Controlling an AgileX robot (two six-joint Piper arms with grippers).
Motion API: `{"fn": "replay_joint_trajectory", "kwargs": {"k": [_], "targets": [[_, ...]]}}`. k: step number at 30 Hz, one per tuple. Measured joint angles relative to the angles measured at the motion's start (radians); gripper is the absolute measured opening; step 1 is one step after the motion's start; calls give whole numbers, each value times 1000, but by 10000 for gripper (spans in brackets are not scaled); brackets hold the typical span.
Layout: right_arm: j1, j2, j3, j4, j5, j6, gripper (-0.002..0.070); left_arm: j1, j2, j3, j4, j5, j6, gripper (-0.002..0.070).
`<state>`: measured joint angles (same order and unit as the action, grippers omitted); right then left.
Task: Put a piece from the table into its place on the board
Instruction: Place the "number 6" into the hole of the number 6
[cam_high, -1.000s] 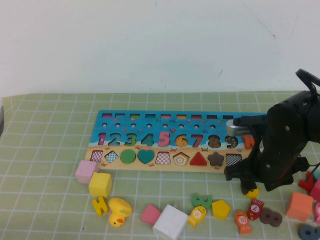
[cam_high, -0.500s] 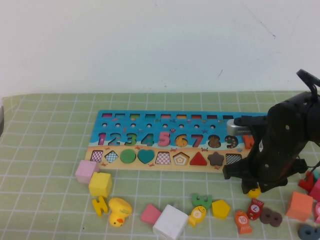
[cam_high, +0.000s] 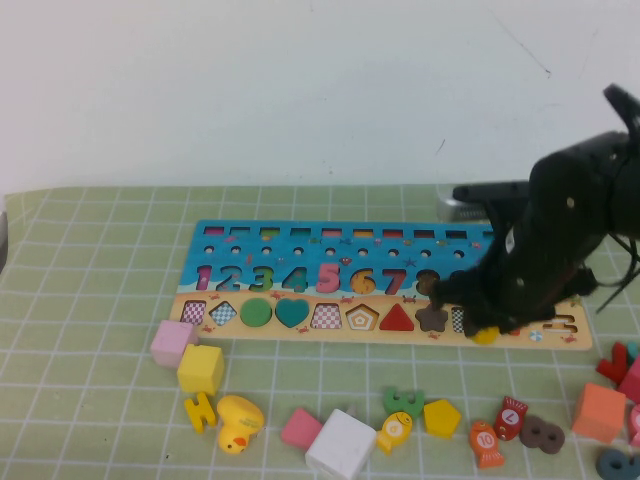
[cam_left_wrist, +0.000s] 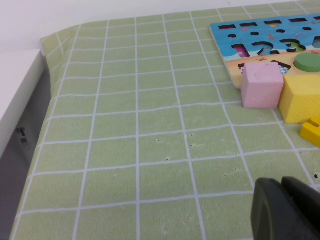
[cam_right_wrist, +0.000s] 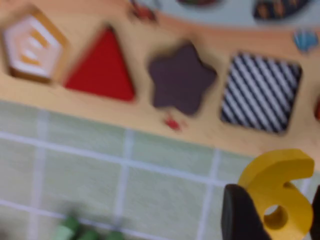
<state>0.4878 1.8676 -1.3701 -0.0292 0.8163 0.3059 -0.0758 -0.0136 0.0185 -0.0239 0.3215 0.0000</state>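
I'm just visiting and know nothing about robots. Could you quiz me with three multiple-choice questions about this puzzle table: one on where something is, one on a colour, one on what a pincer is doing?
1. Where is the right pincer?
A. Over the board's right part
B. Beside the duck
C. Off the mat

2. What colour is the triangle in the board?
A. Green
B. Red
C. White

3. What is the right pincer doing?
A. Hanging empty
B. Gripping a yellow number 6
C. Gripping a pink cube

Answers: 1 A, the high view shows it over the board's lower right edge. 2 B, it is red in both views. 3 B, the wrist view shows the 6 held. The left pincer stays over bare mat.
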Motion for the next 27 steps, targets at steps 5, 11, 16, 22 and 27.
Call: {"fn": "replay_joint_trajectory", "kwargs": {"k": [5, 11, 16, 22, 27], "targets": [[0, 1, -65, 52, -25, -55, 270, 0, 0, 0, 0, 0, 0, -2], [0, 55, -186, 125, -37, -132, 270, 0, 0, 0, 0, 0, 0, -2], [0, 151, -326, 168, 6, -156, 270, 0, 0, 0, 0, 0, 0, -2], [9, 282, -473, 187, 54, -159, 269, 0, 0, 0, 0, 0, 0, -2], [41, 374, -569, 189, 76, -159, 269, 0, 0, 0, 0, 0, 0, -2]]}}
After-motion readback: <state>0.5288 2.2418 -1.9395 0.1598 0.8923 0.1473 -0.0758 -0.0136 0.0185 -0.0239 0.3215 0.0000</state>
